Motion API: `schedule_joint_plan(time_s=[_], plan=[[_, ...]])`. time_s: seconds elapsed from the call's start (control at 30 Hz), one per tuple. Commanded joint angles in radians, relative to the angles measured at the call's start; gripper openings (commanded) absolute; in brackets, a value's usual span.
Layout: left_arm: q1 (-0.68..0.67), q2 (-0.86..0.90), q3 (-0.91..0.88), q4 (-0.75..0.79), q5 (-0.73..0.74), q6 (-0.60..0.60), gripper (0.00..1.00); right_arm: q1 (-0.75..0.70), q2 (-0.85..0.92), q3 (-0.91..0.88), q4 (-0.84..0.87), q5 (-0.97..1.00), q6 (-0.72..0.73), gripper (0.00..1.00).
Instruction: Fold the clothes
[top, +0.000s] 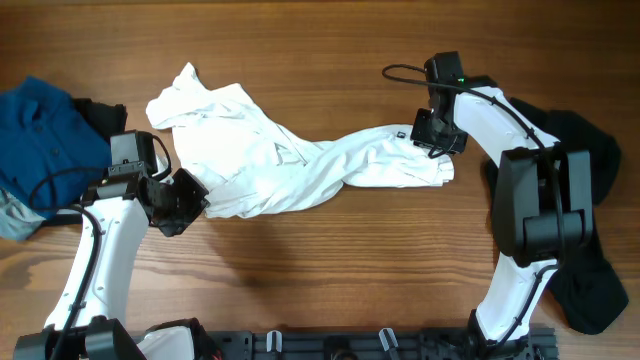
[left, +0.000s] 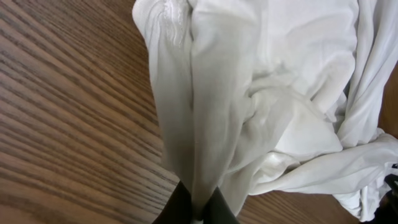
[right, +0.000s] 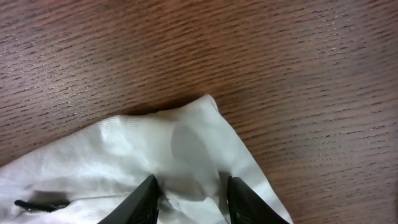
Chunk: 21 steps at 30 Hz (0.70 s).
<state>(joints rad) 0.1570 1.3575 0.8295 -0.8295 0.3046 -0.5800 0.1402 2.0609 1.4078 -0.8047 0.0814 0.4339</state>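
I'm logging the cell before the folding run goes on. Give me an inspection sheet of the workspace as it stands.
Surface: wooden table, no spills seen.
Job's things: white T-shirt twisted across the middle, unfolded; blue garment bunched at the left edge; black garment at the right, partly under the right arm.
Clutter: nothing seen.
Grippers: left gripper shut on a fold of the shirt; right gripper open, fingers astride a shirt corner.
Cables: black cable loops off the right wrist, apart from the shirt.
Surroundings: dark rail along the near table edge.
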Motion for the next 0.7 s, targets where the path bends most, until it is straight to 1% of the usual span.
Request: schedule_joint_plan(time_s=[0.0,0.1,0.27,0.33,0.37,0.43,0.47,0.53,0.57,0.67], plan=[[-0.005,0.004,0.006,0.003,-0.006,0.02,0.04,-0.004,0.021,-0.003,-0.019,-0.014,0.013,0.37],[-0.005,0.004,0.006,0.003,-0.006,0.02,0.04,-0.004,0.0,0.021,-0.06,0.009,0.013,0.37],[-0.005,0.004,0.006,0.003,-0.006,0.02,0.04,-0.004,-0.037,0.029,-0.06,0.031,0.013,0.37],[-0.005,0.004,0.006,0.003,-0.006,0.02,0.04,-0.004,-0.037,0.028,-0.061,0.027,0.01,0.36],[-0.005,0.004,0.006,0.003,-0.006,0.02,0.04,-0.004,-0.037,0.028,-0.064,0.022,0.01,0.32],[-0.005,0.004,0.006,0.004,-0.006,0.02,0.04,-0.004,-0.037,0.028,-0.064,-0.015,0.001,0.19],[-0.005,0.004,0.006,0.006,-0.006,0.02,0.04,-0.004,-0.037,0.028,-0.064,-0.019,0.002,0.14],[-0.005,0.004,0.006,0.006,-0.006,0.02,0.04,-0.004,-0.037,0.028,-0.063,-0.019,0.002,0.09],[-0.005,0.004,0.006,0.006,-0.006,0.02,0.04,-0.004,-0.037,0.028,-0.063,-0.019,0.002,0.04],[-0.005,0.004,0.006,0.007,-0.006,0.02,0.04,-0.004,-0.043,0.029,-0.064,-0.018,-0.001,0.05]])
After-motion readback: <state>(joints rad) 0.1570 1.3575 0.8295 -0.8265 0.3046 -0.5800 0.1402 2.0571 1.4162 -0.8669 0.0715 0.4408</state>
